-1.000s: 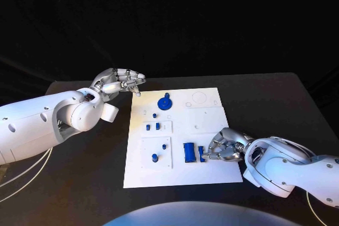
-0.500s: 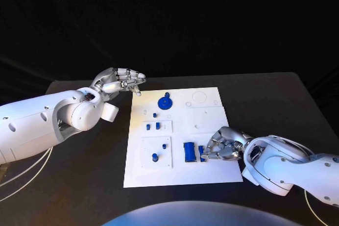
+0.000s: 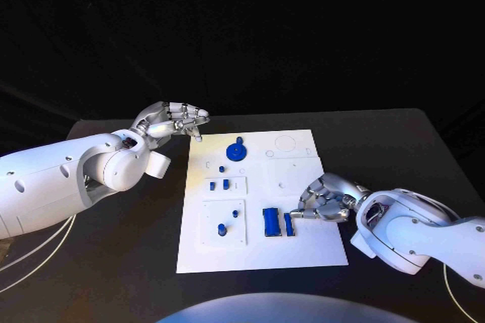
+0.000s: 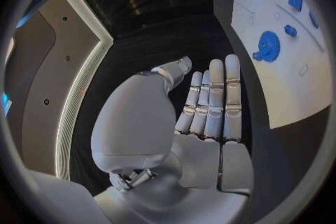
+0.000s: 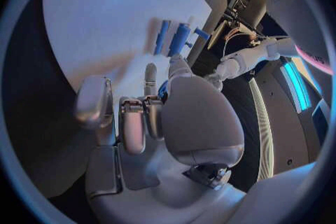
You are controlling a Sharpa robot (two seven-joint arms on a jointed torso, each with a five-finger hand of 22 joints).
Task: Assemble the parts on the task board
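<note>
Your right robot hand [image 3: 325, 202] is raised over the white task board [image 3: 303, 249], fingers curled in, not pinching the narrow blue bar [image 3: 289, 223]. I can't tell whether it's touching that bar or not. The wider blue block [image 3: 271, 221] sits just beside it. Your left robot hand [image 3: 172, 118] hovers off the board's far left corner over the black tabletop [image 3: 394, 141], fingers loosely apart, holding nothing. The blue gear [image 3: 235, 151] sits near the board's far end.
</note>
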